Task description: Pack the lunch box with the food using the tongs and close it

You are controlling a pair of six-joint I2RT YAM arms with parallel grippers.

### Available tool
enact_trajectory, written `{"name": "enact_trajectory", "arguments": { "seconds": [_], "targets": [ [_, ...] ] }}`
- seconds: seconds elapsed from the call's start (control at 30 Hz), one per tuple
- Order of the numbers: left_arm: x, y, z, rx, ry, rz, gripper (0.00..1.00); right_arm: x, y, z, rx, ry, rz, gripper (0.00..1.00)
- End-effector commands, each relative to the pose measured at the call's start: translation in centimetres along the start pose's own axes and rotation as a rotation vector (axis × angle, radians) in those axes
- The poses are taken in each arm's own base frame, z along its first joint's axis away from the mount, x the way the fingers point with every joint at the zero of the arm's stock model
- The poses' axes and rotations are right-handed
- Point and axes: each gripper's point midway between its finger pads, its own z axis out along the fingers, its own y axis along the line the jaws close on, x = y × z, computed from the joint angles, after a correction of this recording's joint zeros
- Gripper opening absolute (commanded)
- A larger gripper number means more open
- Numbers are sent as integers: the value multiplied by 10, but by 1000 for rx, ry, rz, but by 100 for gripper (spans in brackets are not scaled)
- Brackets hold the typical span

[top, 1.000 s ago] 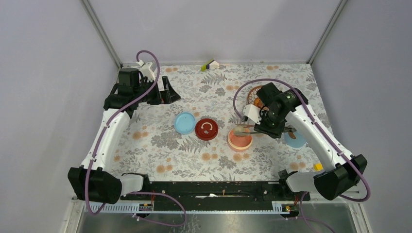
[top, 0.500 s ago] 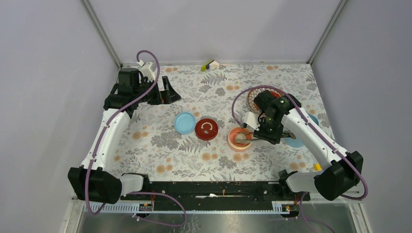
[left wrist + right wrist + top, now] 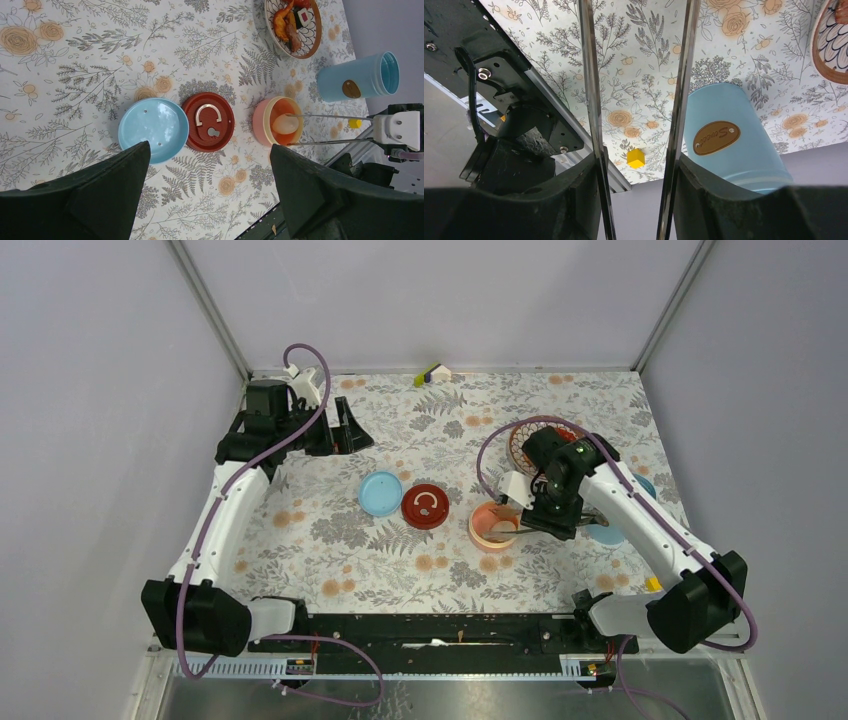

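The salmon-pink bowl (image 3: 261, 122), small, round and smooth-walled, stands upright on the counter (image 3: 400, 420) right of centre, with a glossy white oval (image 3: 285, 124), egg-shaped, lying inside. The tongs (image 3: 330, 117), two long thin strips of bright metal, reach over its rim with their tips apart, one on each side of the oval. The right jaws hold the tongs by the far end, the strips pressed against the dark fingers' inner faces. To the bowl's right the light-blue shell (image 3: 357, 76), a matte cylinder with a brown oval label, stands upright. To its left sit a dark red lid (image 3: 207, 121) with a curved metal handle and, just beside that, the light-blue disc (image 3: 152, 129). Orange-brown pieces (image 3: 285, 25) lie on the patterned dish (image 3: 306, 37). The left jaws hang wide and empty at the back left. The counter wears a cloth printed with grey ferns and orange flowers; plain pale lilac walls (image 3: 440, 300) enclose it
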Motion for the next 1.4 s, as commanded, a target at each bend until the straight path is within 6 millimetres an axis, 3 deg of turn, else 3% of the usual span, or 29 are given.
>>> {"name": "enact_trajectory", "arguments": {
  "seconds": [0.0, 0.23, 0.43, 0.6, 0.93, 1.1, 1.37],
  "targets": [
    [-15, -7, -1, 35, -49, 20, 99, -7, -8, -21, 60, -44, -1, 52],
    [-15, -8, -1, 38, -49, 19, 99, -21, -21, -39, 115, -100, 50, 51],
    [-16, -9, -3, 38, -53, 23, 99, -24, -60, -49, 193, -99, 184, 49],
    [-16, -10, -4, 39, -57, 28, 99, -4, -103, -55, 230, -57, 306, 49],
    [-16, -10, -3, 44, -53, 26, 99, 56, -160, -51, 334, 130, 381, 48],
    [-16, -11, -4, 49, -55, 28, 99, 79, -170, -46, 323, 182, 440, 48],
    [-18, -13, -3, 61, -51, 24, 99, 79, -172, -37, 265, 219, 485, 49]
  ]
}}
